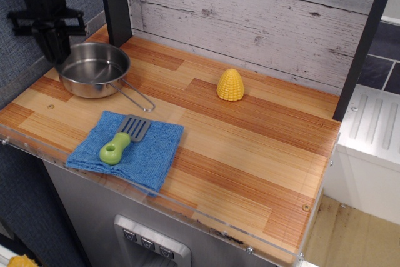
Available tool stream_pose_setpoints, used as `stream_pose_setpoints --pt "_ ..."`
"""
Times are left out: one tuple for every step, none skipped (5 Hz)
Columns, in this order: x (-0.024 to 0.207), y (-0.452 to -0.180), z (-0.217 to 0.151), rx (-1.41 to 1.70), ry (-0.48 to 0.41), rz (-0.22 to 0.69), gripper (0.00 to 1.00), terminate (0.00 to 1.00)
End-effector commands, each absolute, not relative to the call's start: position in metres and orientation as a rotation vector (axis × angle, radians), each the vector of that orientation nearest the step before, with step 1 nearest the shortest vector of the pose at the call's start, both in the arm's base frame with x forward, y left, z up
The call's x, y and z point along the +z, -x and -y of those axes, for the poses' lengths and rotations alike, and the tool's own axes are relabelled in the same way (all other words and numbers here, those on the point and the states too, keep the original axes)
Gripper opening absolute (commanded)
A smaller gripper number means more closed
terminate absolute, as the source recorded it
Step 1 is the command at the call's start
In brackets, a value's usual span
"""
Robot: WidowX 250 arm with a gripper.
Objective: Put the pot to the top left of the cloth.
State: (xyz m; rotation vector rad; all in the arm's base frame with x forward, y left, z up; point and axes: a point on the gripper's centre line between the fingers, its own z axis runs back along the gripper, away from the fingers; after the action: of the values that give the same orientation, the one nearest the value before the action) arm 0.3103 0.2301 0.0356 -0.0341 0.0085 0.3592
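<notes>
The pot [94, 70], a shallow shiny steel pan, sits level on the wooden table [250, 142] at the back left. Its wire loop handle [136, 96] points right and forward, toward the cloth. My black gripper [55, 56] comes down from the top left and is shut on the pot's left rim. The blue cloth [140, 154] lies at the front left edge of the table. The pot stands to the cloth's upper left, apart from it.
A grey spatula with a green handle [120, 140] lies on the cloth. A yellow corn cob [230, 84] stands at the back middle. A dark post [115, 4] rises just behind the pot. A clear rim [187, 214] runs along the table's front edge.
</notes>
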Motion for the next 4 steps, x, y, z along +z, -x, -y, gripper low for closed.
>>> stream_pose_setpoints --pt "0.050 -0.293 -0.234 0.432 0.000 0.019 1.00 0.00" --pt "0.087 -0.299 -0.217 0.419 0.043 0.127 1.00 0.00" --pt "0.134 -0.296 -0.194 0.415 0.069 0.275 1.00 0.00" --pt "0.161 -0.292 -0.154 0.343 0.095 0.338 1.00 0.00"
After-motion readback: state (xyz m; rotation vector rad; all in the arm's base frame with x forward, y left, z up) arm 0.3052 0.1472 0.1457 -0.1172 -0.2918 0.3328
